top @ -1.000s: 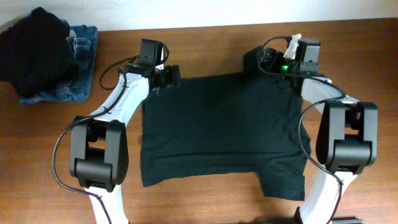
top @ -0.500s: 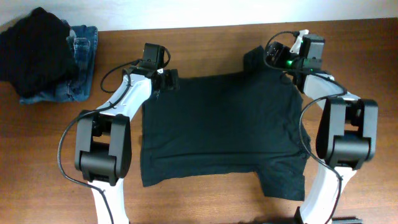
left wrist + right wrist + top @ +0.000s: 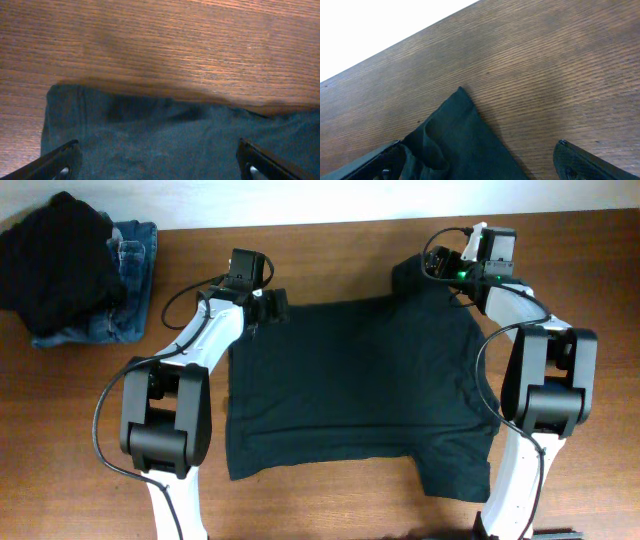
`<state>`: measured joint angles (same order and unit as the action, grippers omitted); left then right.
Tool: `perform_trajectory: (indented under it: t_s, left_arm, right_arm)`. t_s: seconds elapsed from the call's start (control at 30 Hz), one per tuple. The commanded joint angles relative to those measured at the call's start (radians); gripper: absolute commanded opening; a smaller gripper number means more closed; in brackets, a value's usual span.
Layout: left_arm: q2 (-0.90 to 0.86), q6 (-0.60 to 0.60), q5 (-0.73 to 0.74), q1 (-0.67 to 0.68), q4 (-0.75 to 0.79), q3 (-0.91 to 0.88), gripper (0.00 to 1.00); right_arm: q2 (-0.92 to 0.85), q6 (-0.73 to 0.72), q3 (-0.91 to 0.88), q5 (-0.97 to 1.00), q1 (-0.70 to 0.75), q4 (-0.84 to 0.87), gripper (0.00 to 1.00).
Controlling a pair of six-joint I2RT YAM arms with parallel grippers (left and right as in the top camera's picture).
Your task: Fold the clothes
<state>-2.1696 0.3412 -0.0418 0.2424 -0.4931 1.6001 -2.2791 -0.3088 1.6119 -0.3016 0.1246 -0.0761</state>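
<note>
T-shirt (image 3: 350,390): very dark, thin cloth, spread flat mid-table between the two arms. It lies sideways, with one short sleeve (image 3: 408,277) poking out at the far right corner and the other at the near right. No fold made yet, though there are a few ripples along the near edge.

Left gripper (image 3: 272,307): over the shirt's far left corner, jaws wide apart, nothing held. The left wrist view shows the cloth's far edge and corner lying between the fingertips, with bare wood beyond.

Right gripper (image 3: 432,268): over the far sleeve, jaws also apart and empty. In the right wrist view the sleeve's pointed tip sits between the fingers.

Table (image 3: 330,250): brown wood. A black garment (image 3: 55,260) is heaped on blue jeans (image 3: 130,280) at the far left corner, well apart from the shirt.

Judgement: this is the start of the first fold, with both arms placed to take the far edge. Next, each should drop onto the cloth and close on it, then the two should carry the edge toward the near side together. The cloth is thin, so a shallow pinch may slip.
</note>
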Motion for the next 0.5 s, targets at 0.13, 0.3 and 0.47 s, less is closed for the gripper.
perform_trajectory:
  t_s: [0.13,0.3,0.47]
  left_arm:
    - [-0.018,0.014,-0.003,0.001,0.000,0.006,0.98]
    - [-0.018,0.028,0.001,0.006,0.006,0.006,0.98]
    - [-0.019,0.037,0.001,0.006,0.006,0.006,0.99]
  right_arm:
    - [-0.018,0.058,0.028,-0.058,0.000,-0.006,0.99]
    - [-0.036,0.069,0.028,-0.061,-0.001,-0.014,0.99]
    - [-0.057,0.069,0.029,-0.092,-0.001,0.012,0.99]
